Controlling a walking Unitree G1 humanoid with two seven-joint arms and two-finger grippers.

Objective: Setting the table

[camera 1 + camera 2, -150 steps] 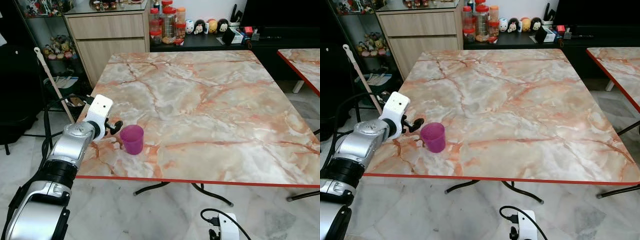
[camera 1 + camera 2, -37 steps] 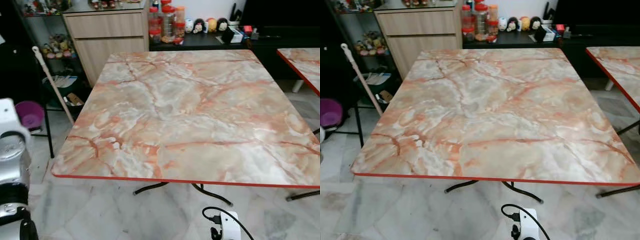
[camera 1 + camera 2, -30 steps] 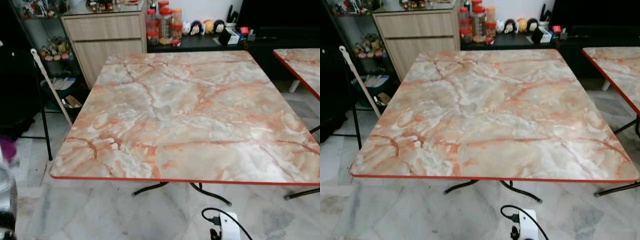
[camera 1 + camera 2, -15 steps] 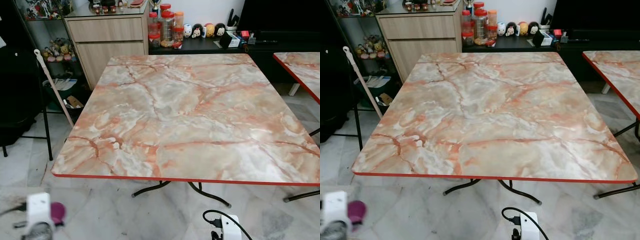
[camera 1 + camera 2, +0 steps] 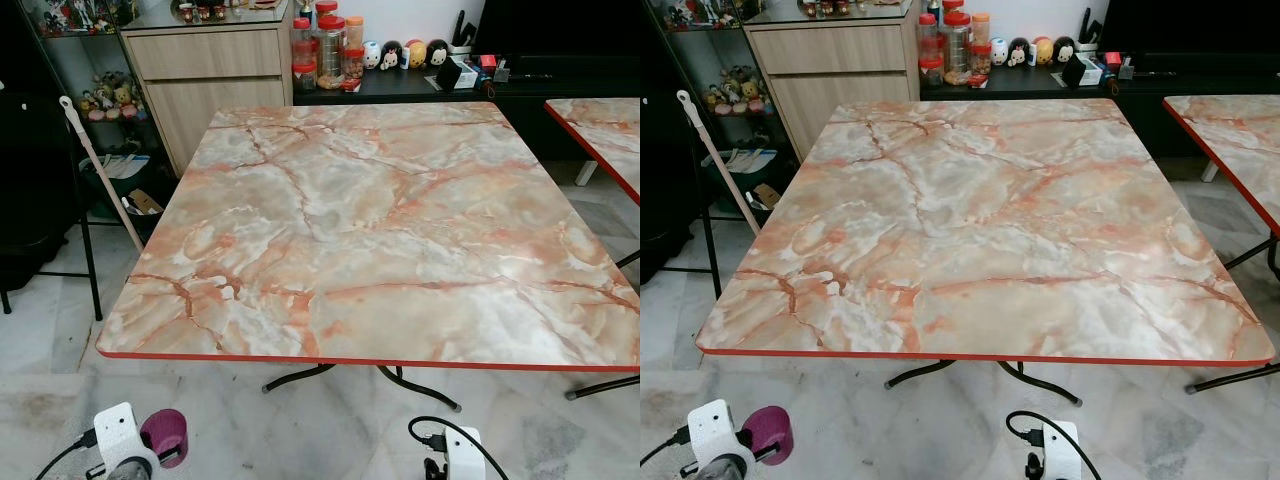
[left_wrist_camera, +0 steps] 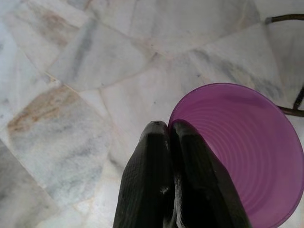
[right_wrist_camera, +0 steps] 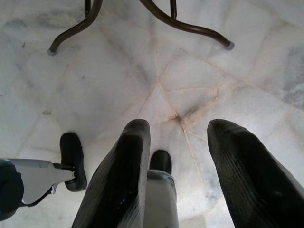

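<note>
**Cup held low, off the table**

Down at the left, the left gripper [image 6: 164,137] pinches the purple cup [image 5: 164,437] by its rim, above the floor [image 5: 300,425] before the marble-patterned table [image 5: 380,220]. The right gripper [image 7: 178,137] hangs spread wide.

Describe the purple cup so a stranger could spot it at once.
Start at the big square marble-patterned table with the red edge and look down past its near left corner. There, above the pale floor tiles, the left hand pinches the rim of a translucent purple plastic cup, the single purple item below tabletop level.
</note>
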